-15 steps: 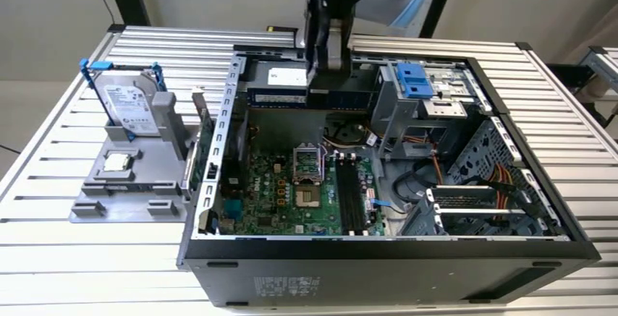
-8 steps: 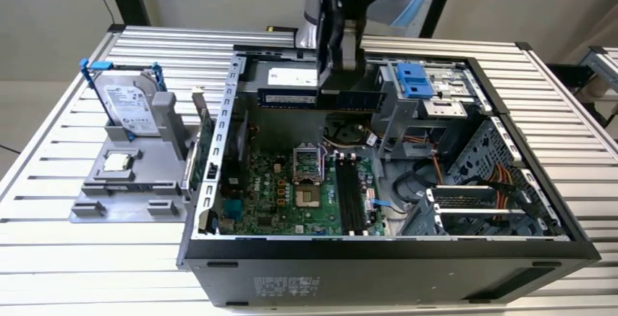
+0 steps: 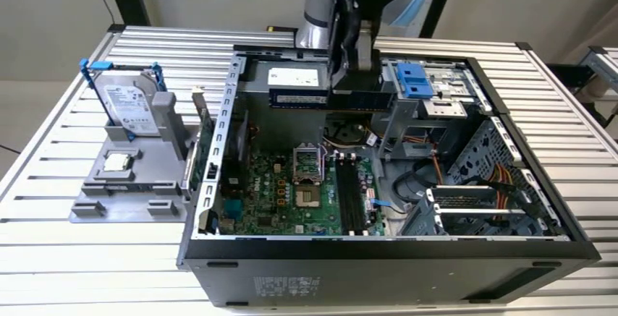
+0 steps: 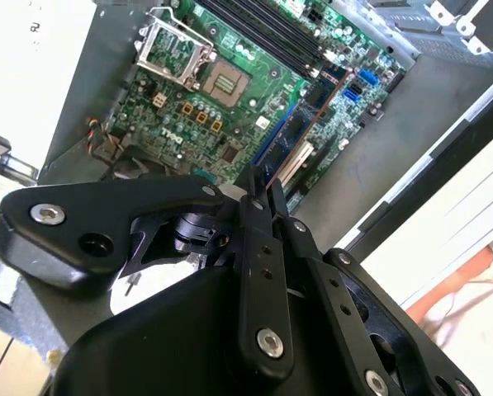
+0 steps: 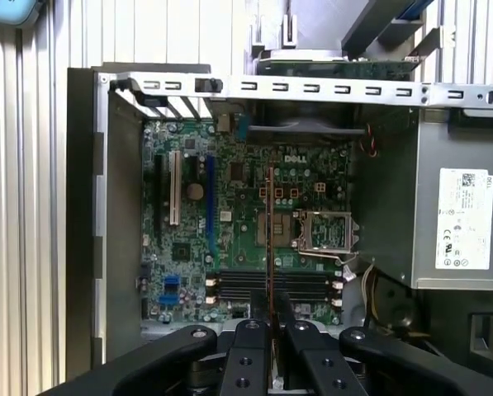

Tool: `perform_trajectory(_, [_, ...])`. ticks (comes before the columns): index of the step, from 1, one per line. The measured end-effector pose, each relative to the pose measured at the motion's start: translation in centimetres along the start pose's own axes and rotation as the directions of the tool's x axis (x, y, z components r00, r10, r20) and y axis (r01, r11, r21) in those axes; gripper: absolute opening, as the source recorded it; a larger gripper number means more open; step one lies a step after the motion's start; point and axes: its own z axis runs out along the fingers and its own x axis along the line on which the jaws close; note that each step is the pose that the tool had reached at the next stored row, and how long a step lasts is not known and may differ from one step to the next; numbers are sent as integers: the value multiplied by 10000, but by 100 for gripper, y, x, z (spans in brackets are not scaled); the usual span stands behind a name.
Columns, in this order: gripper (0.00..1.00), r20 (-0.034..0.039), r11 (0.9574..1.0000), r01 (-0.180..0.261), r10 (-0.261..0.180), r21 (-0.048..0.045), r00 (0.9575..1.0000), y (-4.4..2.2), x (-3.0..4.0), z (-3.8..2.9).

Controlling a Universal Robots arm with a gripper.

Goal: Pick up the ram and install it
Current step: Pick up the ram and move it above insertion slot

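In the exterior view my gripper (image 3: 340, 84) hangs over the back of the open computer case (image 3: 386, 247), shut on the ram (image 3: 299, 99), a long dark bluish stick held level above the motherboard (image 3: 280, 193). In the first wrist view the ram (image 5: 269, 239) shows edge-on as a thin line running out from between the black fingers (image 5: 250, 346) of the gripper (image 5: 271, 318). It lies across the black memory slots (image 5: 271, 285) below, well above them. These slots (image 3: 349, 193) lie beside the processor socket (image 3: 305, 164). In the second wrist view the gripper (image 4: 258, 186) points down at the board.
A silver hard drive with a blue bracket (image 3: 130, 106) and a small square processor chip (image 3: 118, 162) sit on a grey stand (image 3: 126, 200) at the exterior view's left. Inside the case are the power supply (image 5: 461, 214), a blue drive bay (image 3: 410, 81), cables and metal walls (image 3: 217, 150).
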Motion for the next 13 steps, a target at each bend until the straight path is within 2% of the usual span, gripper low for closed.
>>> perform_trajectory(13, [0,0,10000,0,0,0,10000,-147,0,-4])
